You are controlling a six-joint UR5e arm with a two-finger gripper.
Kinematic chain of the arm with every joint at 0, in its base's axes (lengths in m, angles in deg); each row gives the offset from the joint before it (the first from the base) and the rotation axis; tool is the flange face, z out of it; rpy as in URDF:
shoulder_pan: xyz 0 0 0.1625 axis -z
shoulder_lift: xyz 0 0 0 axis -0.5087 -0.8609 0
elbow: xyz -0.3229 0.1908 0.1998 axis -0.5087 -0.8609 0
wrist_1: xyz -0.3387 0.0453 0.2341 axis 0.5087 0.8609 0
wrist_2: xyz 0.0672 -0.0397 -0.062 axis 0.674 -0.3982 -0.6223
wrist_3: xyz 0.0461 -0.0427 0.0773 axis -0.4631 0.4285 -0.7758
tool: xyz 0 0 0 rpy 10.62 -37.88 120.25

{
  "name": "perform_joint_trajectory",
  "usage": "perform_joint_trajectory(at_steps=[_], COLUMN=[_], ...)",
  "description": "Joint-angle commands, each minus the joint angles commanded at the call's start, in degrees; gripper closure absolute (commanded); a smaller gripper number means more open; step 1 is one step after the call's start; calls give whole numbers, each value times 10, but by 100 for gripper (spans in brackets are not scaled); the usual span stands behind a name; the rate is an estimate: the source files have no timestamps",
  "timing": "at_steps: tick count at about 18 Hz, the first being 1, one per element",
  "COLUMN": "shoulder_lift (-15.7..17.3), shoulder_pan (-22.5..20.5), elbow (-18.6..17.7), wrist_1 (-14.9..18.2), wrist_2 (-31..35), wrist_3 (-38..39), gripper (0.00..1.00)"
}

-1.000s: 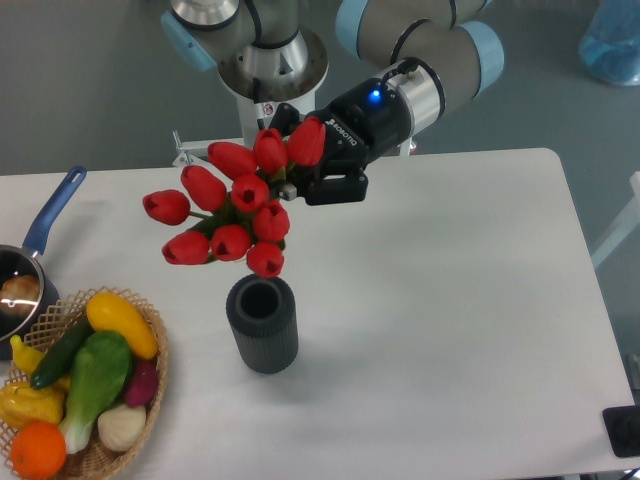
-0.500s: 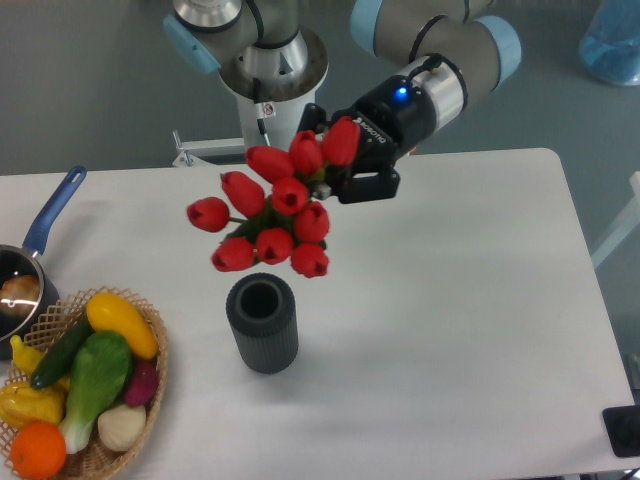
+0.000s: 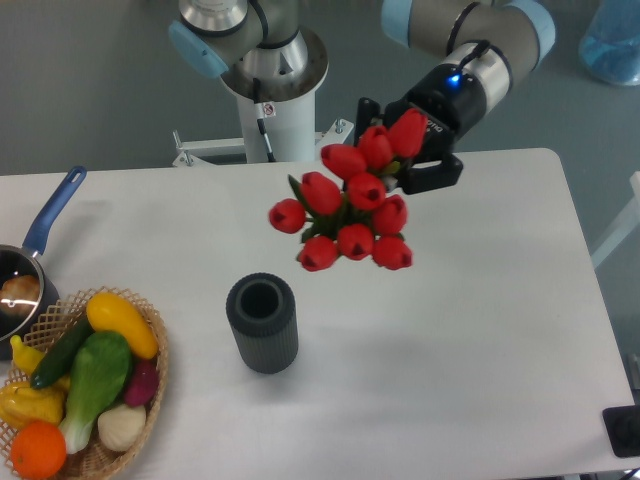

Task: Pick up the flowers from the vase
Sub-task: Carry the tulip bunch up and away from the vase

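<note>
Flowers (image 3: 352, 212) were the thing to pick up, and they were already out of the vase (image 3: 262, 323), held up in the air to the right of it and farther back. Nearest of all, at the left front corner of the white table (image 3: 470, 340), sat a wicker basket (image 3: 150, 395) full of toy food: an orange ball at the front, a yellow piece, a long green one, a dark purple one and a pale one. Just behind the basket, at the left edge, stood a saucepan (image 3: 20, 285) with a blue handle pointing away to the far side. A little to the right of the basket stood the vase, short and dark grey with ribbed sides, upright, and its round mouth was open with nothing in it. Above the table and well apart from the vase hung the bunch of red tulip buds with a few green leaves showing between them. The gripper (image 3: 415, 165) was closed on the bunch from the far right side, and the buds hid the stems and most of its fingers. A small blue light glowed on the black wrist behind it. Farthest back stood the round grey base of the arm (image 3: 270, 70), past the far edge of the table.
</note>
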Motion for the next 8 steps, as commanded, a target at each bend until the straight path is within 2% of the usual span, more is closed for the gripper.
perform_joint_trajectory(at_steps=[8], shoulder_lift=[0], shoulder_pan=[-10], elbow=[-3], wrist_1=[-1], wrist_2=[4], wrist_3=[-2], gripper=[76])
